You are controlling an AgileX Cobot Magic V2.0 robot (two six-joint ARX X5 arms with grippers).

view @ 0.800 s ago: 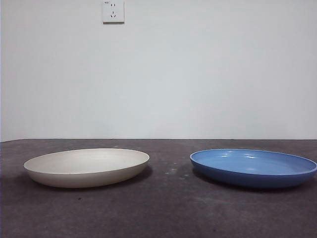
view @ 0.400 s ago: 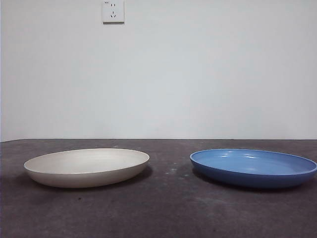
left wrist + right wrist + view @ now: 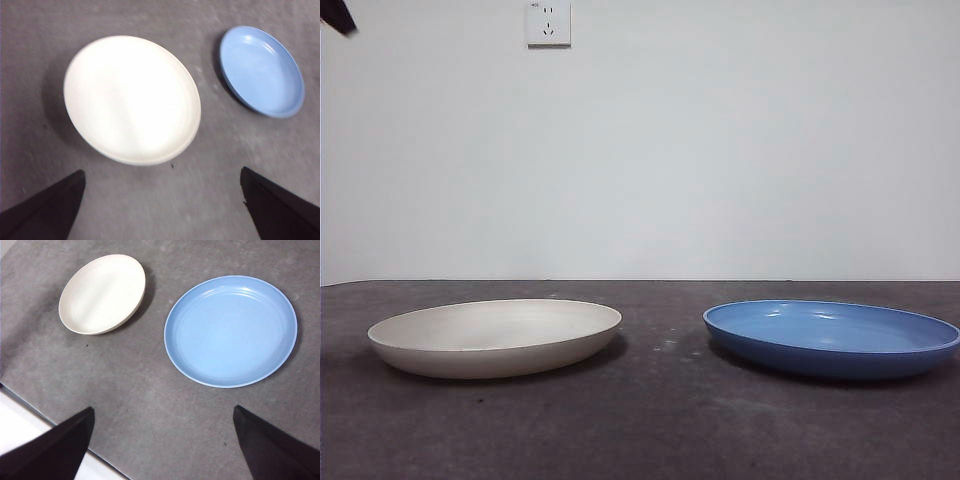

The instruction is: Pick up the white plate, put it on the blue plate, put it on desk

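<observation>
Now entering at top corner since earlier frame: black tip (image 3: 337, 15). Hovering nearer white plate (image 3: 132, 99): left gripper (image 3: 162, 200), gaping wide, empty.

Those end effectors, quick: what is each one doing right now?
Left end effector: open, holding nothing, above the white plate.
Right end effector: open, holding nothing, near the blue plate.

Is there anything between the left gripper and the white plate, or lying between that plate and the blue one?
Nothing visible. The left gripper hangs open above the white plate with only bare desk in between. The strip of desk between the white plate and the blue plate holds no object.
</observation>
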